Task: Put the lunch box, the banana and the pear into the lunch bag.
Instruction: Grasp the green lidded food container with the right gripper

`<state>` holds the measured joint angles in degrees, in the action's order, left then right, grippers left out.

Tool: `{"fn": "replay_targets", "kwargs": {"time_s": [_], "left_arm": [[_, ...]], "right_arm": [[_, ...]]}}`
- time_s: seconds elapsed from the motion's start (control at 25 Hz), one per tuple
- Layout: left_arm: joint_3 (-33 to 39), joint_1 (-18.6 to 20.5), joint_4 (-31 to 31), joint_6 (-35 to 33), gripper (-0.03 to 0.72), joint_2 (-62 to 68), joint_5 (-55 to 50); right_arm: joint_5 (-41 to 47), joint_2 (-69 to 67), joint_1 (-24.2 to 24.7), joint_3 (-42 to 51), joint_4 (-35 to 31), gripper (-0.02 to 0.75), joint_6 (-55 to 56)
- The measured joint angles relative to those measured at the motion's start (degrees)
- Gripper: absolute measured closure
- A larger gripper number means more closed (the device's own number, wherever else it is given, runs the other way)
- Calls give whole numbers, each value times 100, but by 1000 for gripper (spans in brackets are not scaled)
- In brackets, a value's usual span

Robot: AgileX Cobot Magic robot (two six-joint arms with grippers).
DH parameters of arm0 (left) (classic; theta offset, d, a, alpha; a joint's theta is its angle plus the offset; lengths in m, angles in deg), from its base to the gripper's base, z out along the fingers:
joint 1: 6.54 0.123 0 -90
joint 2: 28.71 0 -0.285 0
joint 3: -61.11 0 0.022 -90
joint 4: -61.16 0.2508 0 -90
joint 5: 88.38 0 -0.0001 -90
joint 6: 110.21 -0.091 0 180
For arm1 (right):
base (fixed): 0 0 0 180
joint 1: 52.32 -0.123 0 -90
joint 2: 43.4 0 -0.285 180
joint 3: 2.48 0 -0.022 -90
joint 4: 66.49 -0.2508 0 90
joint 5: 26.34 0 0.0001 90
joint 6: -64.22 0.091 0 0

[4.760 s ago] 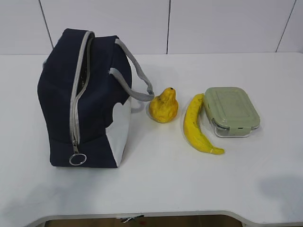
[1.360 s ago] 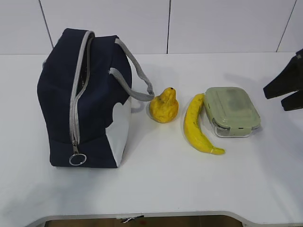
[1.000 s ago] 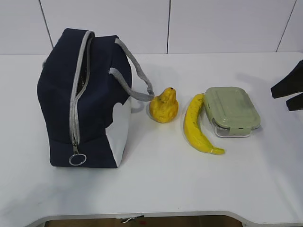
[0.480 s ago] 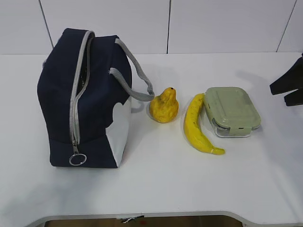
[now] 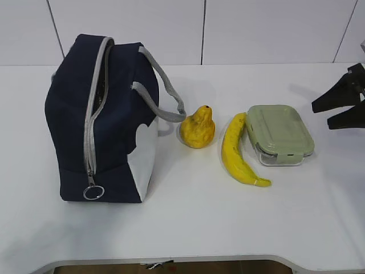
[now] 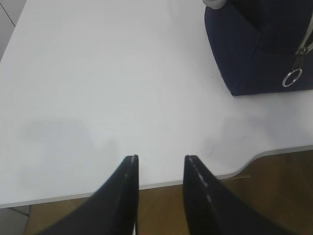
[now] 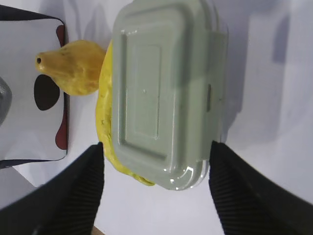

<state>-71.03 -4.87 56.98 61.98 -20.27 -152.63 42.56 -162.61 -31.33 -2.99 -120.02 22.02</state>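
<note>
The navy lunch bag stands at the left, its grey zipper partly open near the top and the ring pull low at the front. The pear, the banana and the green-lidded lunch box lie in a row to its right. My right gripper is open at the right edge, a little to the right of the lunch box. In the right wrist view the lunch box lies ahead of the spread fingers, with the banana and pear beyond. My left gripper is open over the table's front edge, apart from the bag.
The white table has bare surface in front of the objects. A white panelled wall stands behind. The table's front edge and brown floor show under the left gripper.
My right gripper came into view at the right edge, drew back a little, and now reaches further in toward the lunch box. The objects have not moved.
</note>
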Motion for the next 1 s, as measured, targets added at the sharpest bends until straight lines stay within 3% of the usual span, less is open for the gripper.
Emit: {"fn": "replay_targets", "kwargs": {"time_s": [1.0], "left_arm": [[0,0,0,0,449,0,0]], "right_arm": [[-56,-1040,-24,-437,-537,192,-262]]}}
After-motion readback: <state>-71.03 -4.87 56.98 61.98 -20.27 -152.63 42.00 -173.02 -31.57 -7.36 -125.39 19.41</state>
